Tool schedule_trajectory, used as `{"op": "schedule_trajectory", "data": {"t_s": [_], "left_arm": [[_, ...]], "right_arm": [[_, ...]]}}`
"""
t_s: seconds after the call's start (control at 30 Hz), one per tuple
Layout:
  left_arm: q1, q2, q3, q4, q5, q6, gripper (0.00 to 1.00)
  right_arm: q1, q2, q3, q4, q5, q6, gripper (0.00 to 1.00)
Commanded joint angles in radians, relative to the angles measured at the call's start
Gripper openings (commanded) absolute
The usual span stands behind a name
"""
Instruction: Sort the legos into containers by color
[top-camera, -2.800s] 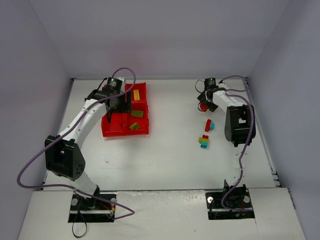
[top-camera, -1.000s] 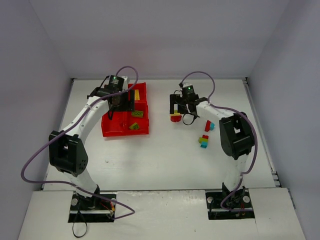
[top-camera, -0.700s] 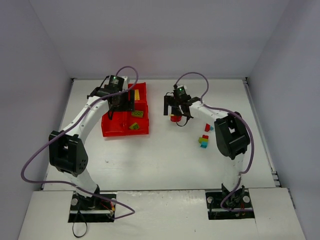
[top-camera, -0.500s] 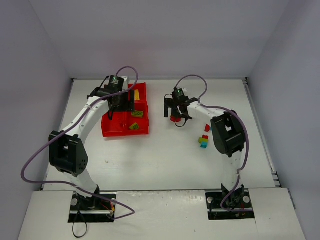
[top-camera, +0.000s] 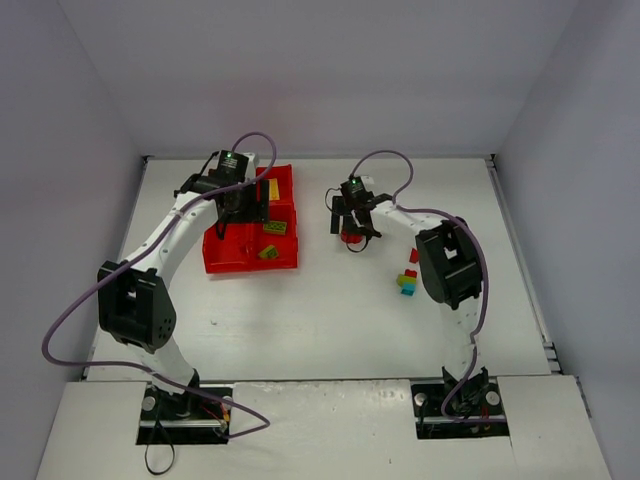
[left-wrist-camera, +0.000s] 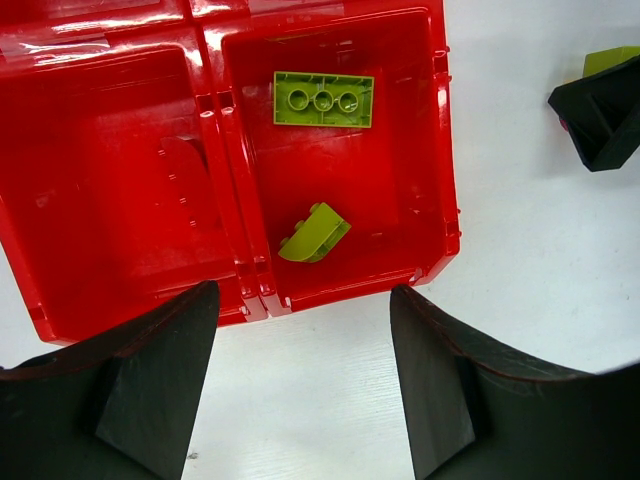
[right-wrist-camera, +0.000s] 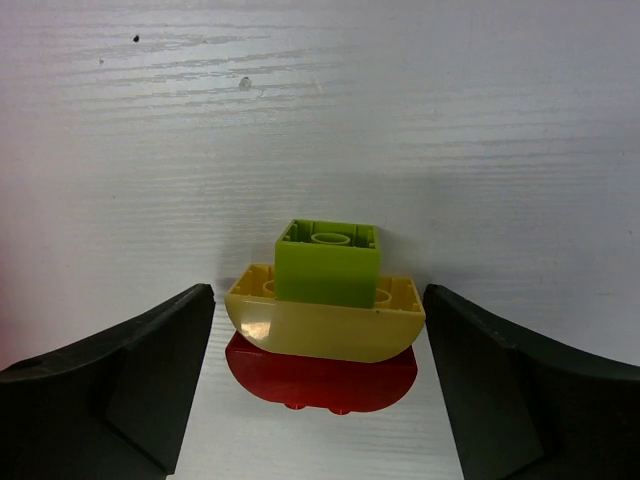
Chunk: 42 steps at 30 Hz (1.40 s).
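Note:
A clump of legos (right-wrist-camera: 325, 265), a green brick on a curved yellow one on a red one, lies on the white table. My right gripper (right-wrist-camera: 318, 300) is open and straddles it, with a thin gap at each finger. From above, this clump (top-camera: 349, 237) shows red under the right gripper (top-camera: 349, 222), right of the red tray (top-camera: 222, 255). The tray's near right container (left-wrist-camera: 420, 150) holds a flat green brick (left-wrist-camera: 323, 99) and a curved green one (left-wrist-camera: 314, 233). A yellow brick (top-camera: 272, 189) lies in the far right container. My left gripper (left-wrist-camera: 302, 330) hangs open and empty over the tray.
More legos lie to the right: a red brick (top-camera: 412, 256) and a multicolour clump (top-camera: 407, 282) beside the right arm's elbow (top-camera: 445, 265). The right gripper's black finger (left-wrist-camera: 600, 115) shows at the top right of the left wrist view. Grey walls enclose the table.
The right gripper has moved left across the table with the clump, from the far right toward the tray, slowing over the last half second. The left arm has stayed put.

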Motion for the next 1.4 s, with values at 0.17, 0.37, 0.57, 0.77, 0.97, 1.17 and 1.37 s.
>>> {"op": "schedule_trajectory", "data": {"t_s": [0.17,0.37,0.57,0.77,0.97,1.17,1.37], "left_arm": [[-0.002,-0.032,0.037,0.013,-0.001,-0.009,0.63],[-0.002,-0.009,0.089,0.013,0.031,-0.009,0.63],[0.0,0.008,0.173,0.041,0.168,-0.009,0.63],[0.0,0.028,0.23,0.082,0.37,-0.02,0.63],[-0.003,0.031,0.222,0.182,0.554,-0.058,0.63],[-0.005,0.036,0.222,0.26,0.647,-0.106,0.63],[-0.021,0.083,0.253,0.244,0.648,-0.129,0.63]], "right_arm": [[0.005,-0.018,0.011,-0.024,0.02,0.024,0.4],[0.017,-0.14,-0.027,0.128,-0.073,-0.198,0.0],[0.02,-0.34,-0.207,0.415,-0.205,-0.425,0.0],[0.025,-0.458,-0.256,0.47,-0.382,-0.519,0.0],[0.045,-0.529,-0.288,0.514,-0.454,-0.531,0.0],[0.06,-0.566,-0.304,0.519,-0.483,-0.566,0.0],[0.064,-0.573,-0.301,0.521,-0.499,-0.582,0.0]]}}
